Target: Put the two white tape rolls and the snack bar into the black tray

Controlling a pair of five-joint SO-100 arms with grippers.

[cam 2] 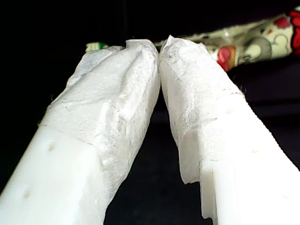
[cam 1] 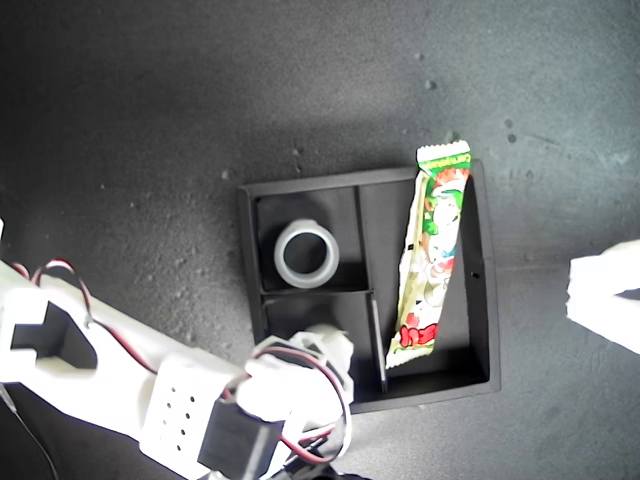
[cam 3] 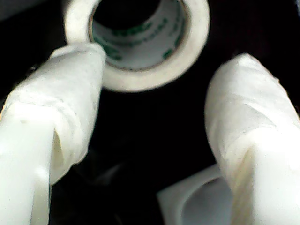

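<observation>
Overhead, dark speckled tabletop point(cam 1: 150, 120), black tray point(cam 1: 480, 300) resting flat, centred

The black tray point(cam 1: 480, 300) sits flat, a square shallow tray with raised walls, split into two small square compartments on the exterior view's left and one long compartment on its right. I see one white tape roll point(cam 1: 307, 253) lying flat in the upper small compartment, hole up; in my second wrist view its inner core point(cam 3: 140, 42) shows green print. The snack bar point(cam 1: 432, 258) lies in the long compartment, slightly slanted, its green crimped end poking over the tray's far wall, red lettering at the near end. The lower small compartment is mostly hidden, so I cannot make out the other roll.
</observation>
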